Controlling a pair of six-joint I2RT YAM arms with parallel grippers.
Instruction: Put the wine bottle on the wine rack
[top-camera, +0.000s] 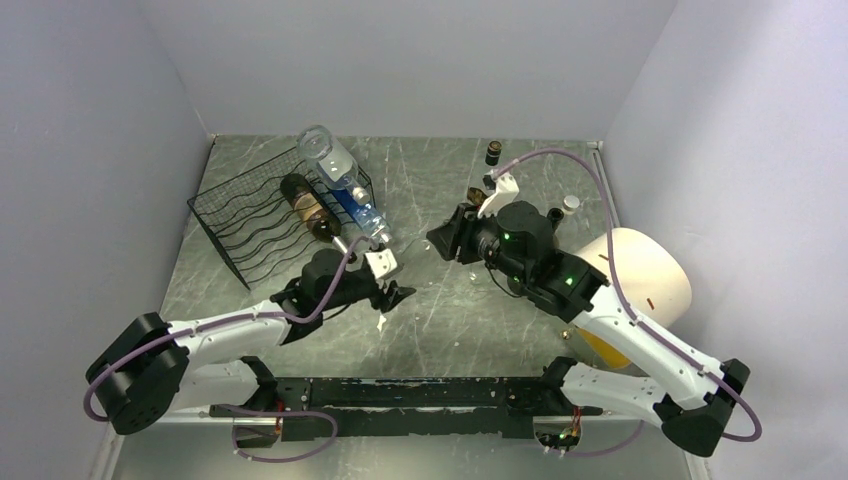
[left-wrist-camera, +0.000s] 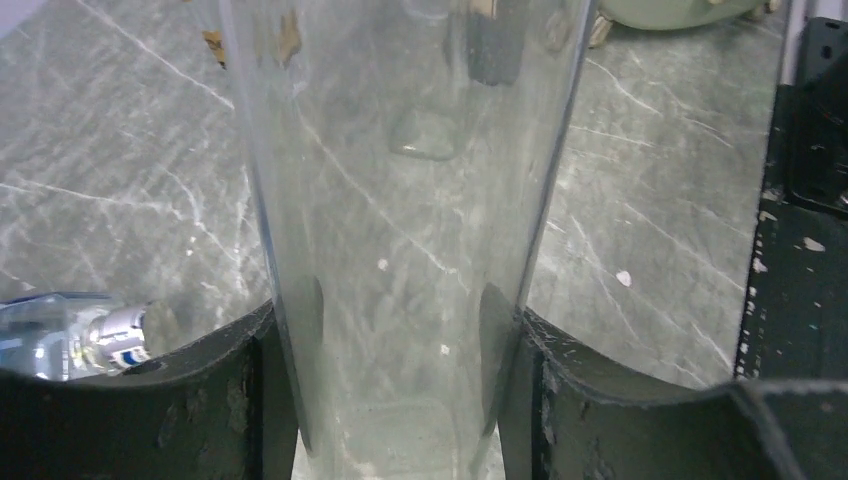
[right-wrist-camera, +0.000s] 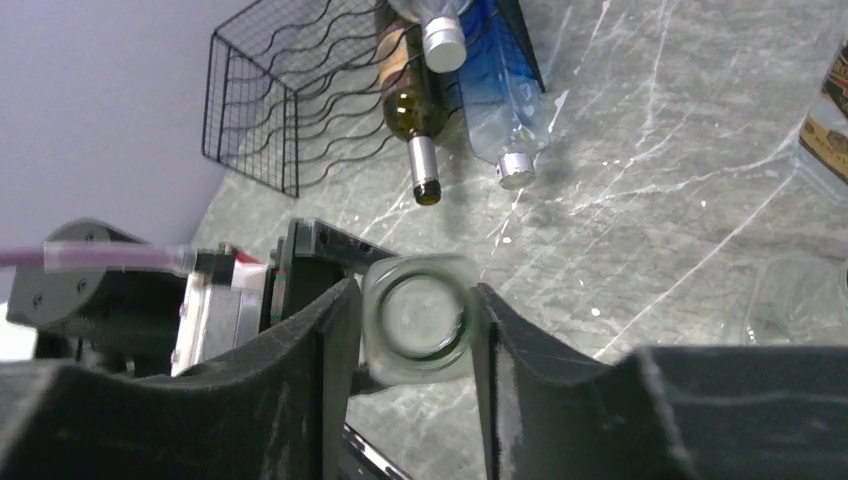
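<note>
four fingers (right-wrist-camera: 318, 365), apparently one clear bottle (right-wrist-camera: 418, 330)

Bottles (top-camera: 305, 205) block the wine rack (top-camera: 235, 225) on its right; left cradles stand free.

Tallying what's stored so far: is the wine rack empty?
No, in the top view a brown bottle, a blue bottle and a clear bottle lie on the wine rack.

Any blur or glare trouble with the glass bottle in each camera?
Left wrist: clear bottle fills the frame, marble table showing through it. Right wrist: its round end is sharp, the near fingers soft. Top external: even light, bottle barely visible.
</note>
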